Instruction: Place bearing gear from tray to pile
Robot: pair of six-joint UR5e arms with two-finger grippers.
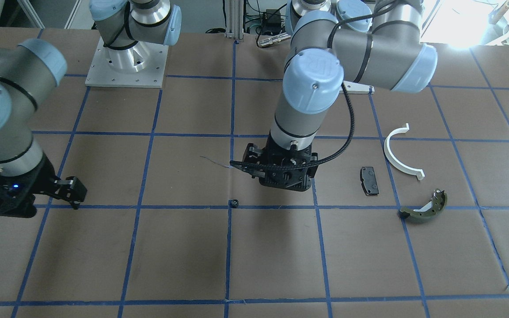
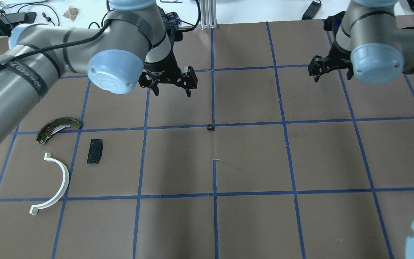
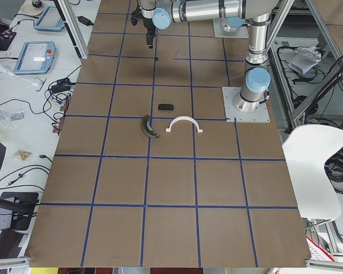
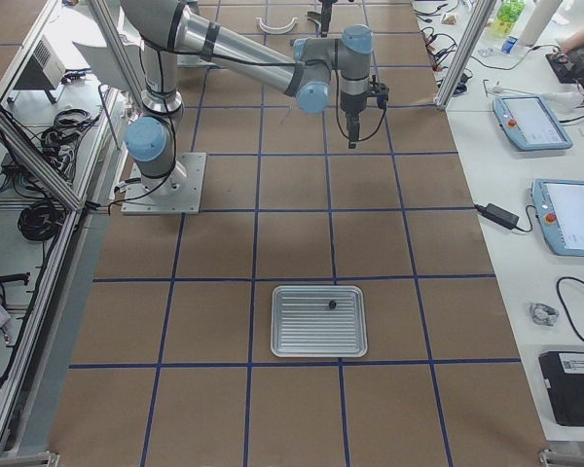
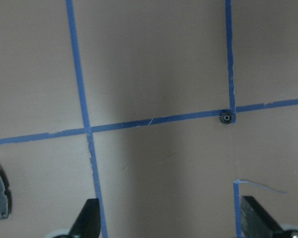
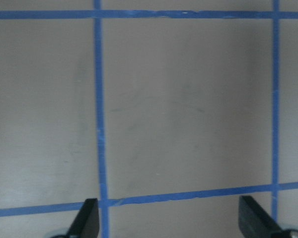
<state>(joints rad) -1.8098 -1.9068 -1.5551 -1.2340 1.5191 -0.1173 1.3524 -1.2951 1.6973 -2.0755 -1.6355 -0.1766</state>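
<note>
Brown paper crossed by a grid of blue tape (image 2: 250, 123) covers the desk (image 2: 250, 162). The left jaws hang over it with fingers (image 5: 89, 220) pointing down and set wide apart, nothing between them. The right jaws hang the same way, their fingers (image 6: 87, 218) spread wide over bare paper and tape, holding nothing.

The bearing gear (image 2: 210, 127), a small black toothed ring, lies flat on the desk right at a tape crossing. It sits near the left jaws but apart from them. In the left wrist view it is ahead of the jaws and off toward the right-hand finger's side (image 5: 226, 118). It lies between the two pairs of jaws, much closer to the left pair, and well apart from the right pair.

The pile (image 2: 63, 154) lies on the far side of the left jaws from the gear, well apart from both. It is three loose parts, none touching: an olive-green brake shoe (image 2: 58, 128), a black pad (image 2: 95, 151) just beside it, and a white half-ring (image 2: 54, 183). The pad's edge shows at the left border of the left wrist view.

The tray (image 4: 319, 348), ribbed silver metal, rests on the desk well apart from the right jaws, with one small dark piece (image 4: 331, 305) on it.
</note>
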